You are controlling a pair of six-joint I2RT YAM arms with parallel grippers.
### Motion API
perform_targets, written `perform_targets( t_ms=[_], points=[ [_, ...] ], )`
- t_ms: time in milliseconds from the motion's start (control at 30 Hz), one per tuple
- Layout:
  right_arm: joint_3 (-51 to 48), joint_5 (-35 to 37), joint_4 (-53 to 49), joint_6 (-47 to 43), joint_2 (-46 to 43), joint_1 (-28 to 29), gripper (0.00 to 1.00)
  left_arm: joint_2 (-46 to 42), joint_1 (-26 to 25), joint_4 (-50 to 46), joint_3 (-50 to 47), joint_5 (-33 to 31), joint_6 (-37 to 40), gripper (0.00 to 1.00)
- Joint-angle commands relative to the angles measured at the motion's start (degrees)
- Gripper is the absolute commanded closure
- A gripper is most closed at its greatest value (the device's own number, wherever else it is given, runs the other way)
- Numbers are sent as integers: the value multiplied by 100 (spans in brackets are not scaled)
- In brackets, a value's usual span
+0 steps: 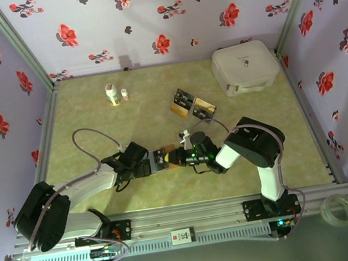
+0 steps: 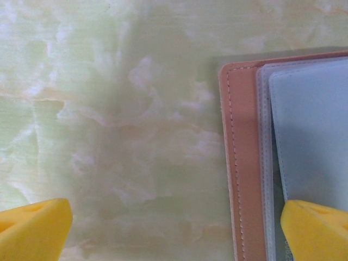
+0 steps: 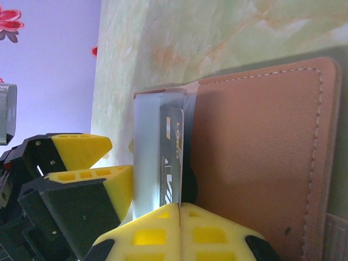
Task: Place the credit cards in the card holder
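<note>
The reddish-brown card holder (image 1: 165,159) lies open on the table between both grippers. My right gripper (image 3: 179,209) is shut on a black credit card (image 3: 172,155) with light markings. The card lies nearly flat over the holder's clear grey-blue sleeve (image 3: 145,152). My left gripper (image 2: 174,234) is open; one yellow fingertip (image 2: 315,228) sits over the holder's grey-blue inside (image 2: 310,136), the other fingertip (image 2: 32,228) over bare table. More credit cards (image 1: 184,100), black and gold, lie in two small piles behind the holder.
A large white rounded case (image 1: 245,67) stands at the back right. Two small bottles (image 1: 112,94) stand at the back left. A roll of clear tape (image 1: 340,207) lies off the table at the front right. Flowered walls close in three sides.
</note>
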Motion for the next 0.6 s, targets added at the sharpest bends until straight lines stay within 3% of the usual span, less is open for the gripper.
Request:
perform_targets(
  t_ms=[0, 233, 567],
  points=[
    [62, -24, -523, 23, 214, 17, 94, 53, 24, -76, -58, -80, -53, 0],
    [114, 88, -938, -128, -52, 11, 76, -97, 131, -263, 73, -114, -93, 0],
    [506, 466, -2447, -746, -704, 11, 60, -470, 632, -347, 45, 6, -174, 0]
  ],
)
